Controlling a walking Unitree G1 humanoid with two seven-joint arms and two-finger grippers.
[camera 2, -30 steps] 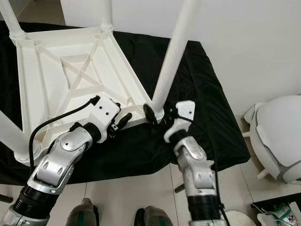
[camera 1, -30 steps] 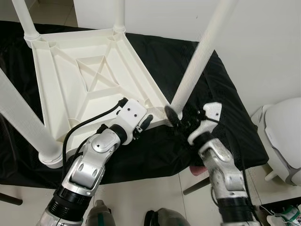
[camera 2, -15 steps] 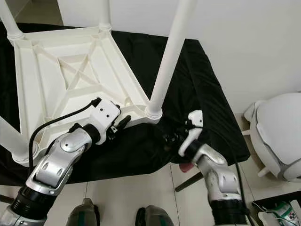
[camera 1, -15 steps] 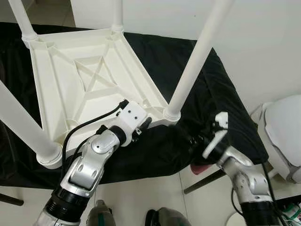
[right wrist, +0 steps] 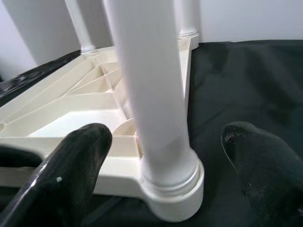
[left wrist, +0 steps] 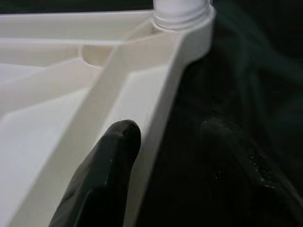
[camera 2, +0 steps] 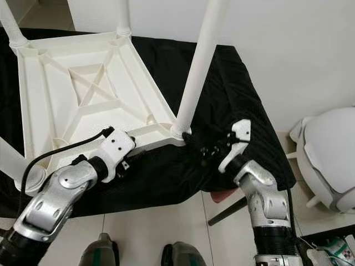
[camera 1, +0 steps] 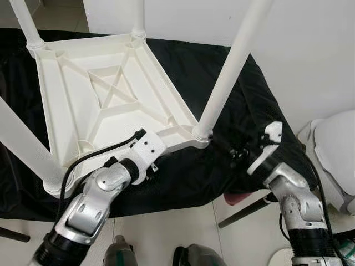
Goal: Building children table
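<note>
I have the left gripper [left wrist: 163, 156] straddling the near rim of the upturned white plastic children's table [camera 1: 94, 88], one finger inside the frame and one outside on the black cloth [camera 1: 244, 100], fingers apart and not pinching, as far as I can tell; it is moving along the rim, I judge. The right gripper [right wrist: 165, 161] sits spread wide, just short of the near corner leg [camera 1: 230, 66], lined up to grab it or check its seating. The table lies top-down on the cloth-covered surface, ribbed underside up with an X brace in the middle. Four round white legs stand in corner sockets, so assembly looks nearly finished.
</note>
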